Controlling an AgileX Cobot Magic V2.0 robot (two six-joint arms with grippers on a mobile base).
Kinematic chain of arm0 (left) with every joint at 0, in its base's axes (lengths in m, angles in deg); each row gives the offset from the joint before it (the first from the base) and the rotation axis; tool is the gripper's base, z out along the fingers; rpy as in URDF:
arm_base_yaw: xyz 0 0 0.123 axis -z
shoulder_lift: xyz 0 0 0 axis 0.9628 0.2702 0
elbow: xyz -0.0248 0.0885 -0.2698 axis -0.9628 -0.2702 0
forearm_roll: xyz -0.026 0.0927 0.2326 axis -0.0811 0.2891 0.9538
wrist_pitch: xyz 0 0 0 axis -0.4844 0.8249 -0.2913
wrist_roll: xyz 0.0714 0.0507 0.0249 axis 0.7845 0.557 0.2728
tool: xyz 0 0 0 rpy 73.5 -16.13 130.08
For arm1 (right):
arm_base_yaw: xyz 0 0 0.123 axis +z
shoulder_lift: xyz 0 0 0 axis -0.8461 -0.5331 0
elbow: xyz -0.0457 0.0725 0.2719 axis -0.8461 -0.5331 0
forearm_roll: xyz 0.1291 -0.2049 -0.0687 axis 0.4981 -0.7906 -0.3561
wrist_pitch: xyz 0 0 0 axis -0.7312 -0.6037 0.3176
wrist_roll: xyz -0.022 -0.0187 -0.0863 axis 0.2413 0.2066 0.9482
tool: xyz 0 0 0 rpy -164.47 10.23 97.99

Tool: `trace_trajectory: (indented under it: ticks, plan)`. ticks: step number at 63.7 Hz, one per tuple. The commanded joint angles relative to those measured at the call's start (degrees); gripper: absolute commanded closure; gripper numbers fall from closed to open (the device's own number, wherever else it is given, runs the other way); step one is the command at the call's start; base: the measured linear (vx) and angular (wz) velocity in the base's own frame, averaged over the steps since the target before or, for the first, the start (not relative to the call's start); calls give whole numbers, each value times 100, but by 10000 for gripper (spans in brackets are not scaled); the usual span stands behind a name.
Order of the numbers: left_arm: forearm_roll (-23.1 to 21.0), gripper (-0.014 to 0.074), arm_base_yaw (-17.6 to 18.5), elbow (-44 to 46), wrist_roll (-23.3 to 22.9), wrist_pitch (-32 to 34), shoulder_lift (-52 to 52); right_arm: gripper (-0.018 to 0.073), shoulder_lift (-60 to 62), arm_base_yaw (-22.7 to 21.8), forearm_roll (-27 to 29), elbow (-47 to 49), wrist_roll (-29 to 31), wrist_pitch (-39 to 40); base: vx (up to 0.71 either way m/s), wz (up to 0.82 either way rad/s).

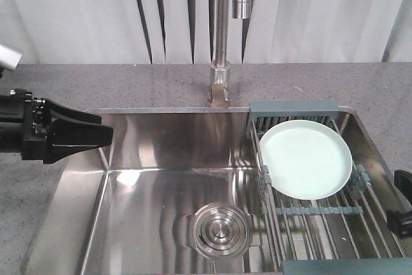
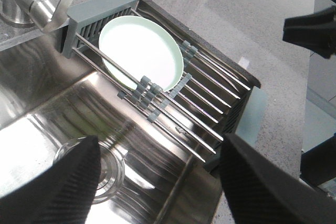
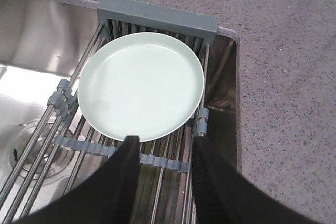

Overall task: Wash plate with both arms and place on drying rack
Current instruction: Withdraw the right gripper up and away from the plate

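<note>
Status, big to small:

- Countertop (image 1: 96, 82): grey speckled stone around a stainless sink (image 1: 161, 152). No standing water visible in the basin, only glare.
- Drying rack (image 1: 293, 107): spans the right end of the sink, steel rods running front to back, with the slatted grey end section at the far side next to the faucet (image 1: 221, 43). No stream visible from the spout.
- Plate (image 1: 306, 158): pale mint, lying flat and face up on the rods at the far end of the rack, far rim touching or just short of the slatted section. Nothing else is on the rack. The surface reads glossy and clean, with no suds, food or droplets I can make out.
- Left gripper (image 1: 103, 134): over the left edge of the sink, well apart from the plate, pointing right across the basin. The wrist view shows its jaws spread wide with nothing between them.
- Right gripper (image 3: 167, 142): at the near right side of the rack, jaws apart and empty. In the wrist view the fingertips (image 3: 131, 145) line up with the near rim of the plate, but the front view puts the gripper off by the rack's right edge, so I judge there is no contact.
- Drain (image 1: 219, 228): round steel strainer in the sink floor, left of the rack, unobstructed.

Progress call: the plate on the rack with both grippers released matches the end state, so placement looks done. Whether it was washed can't be confirmed: no water, no wetness. If it wasn't, the whole job is left: grasp, carry under the faucet, rinse using both arms, and put it back.
</note>
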Motion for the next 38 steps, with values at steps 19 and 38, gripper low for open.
trace_trajectory:
  ticks: [19, 38]
  plan:
    - [-404, 125, -6, 142, 7, -284, -180, 304, 2082, -39, 471, -1060, 109, 448, 0, 0]
    - [-404, 125, -6, 142, 7, -284, -180, 304, 2704, -39, 458, -1526, 355, 1002, 0, 0]
